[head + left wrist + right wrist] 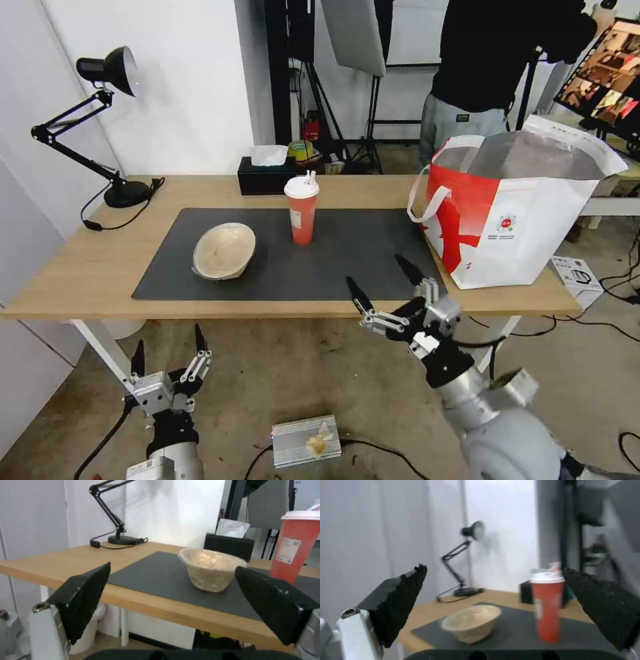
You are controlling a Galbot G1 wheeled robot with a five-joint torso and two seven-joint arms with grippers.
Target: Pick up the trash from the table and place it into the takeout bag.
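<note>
Underfoot lies a bare concrete floor with cables and a small metal box (306, 440), and above it stands the table (80, 267), a long light-wood top on white legs against a white wall. A dark grey mat (333, 260) covers the middle of the tabletop, reaching close to its front edge. On the mat's left half sits the beige lidded paper bowl (224, 251), upright on its base; near the mat's back edge, about the middle, the red paper cup (302, 210) stands upright with its white lid on. Behind the cup, at the table's back edge, is a black tissue box (265, 175), and a black desk lamp (107, 127) occupies the back left corner. The takeout bag (513, 213) stands open at the right end, its foil lining showing, one corner on the mat. The mat's front strip between bowl and bag is bare. The left gripper (170, 357) is held in front of the front edge, a little above tabletop height, near the left leg, fingers spread. The right gripper (387, 287) hovers just off the front edge, before the bag, fingers spread wide and holding nothing.
</note>
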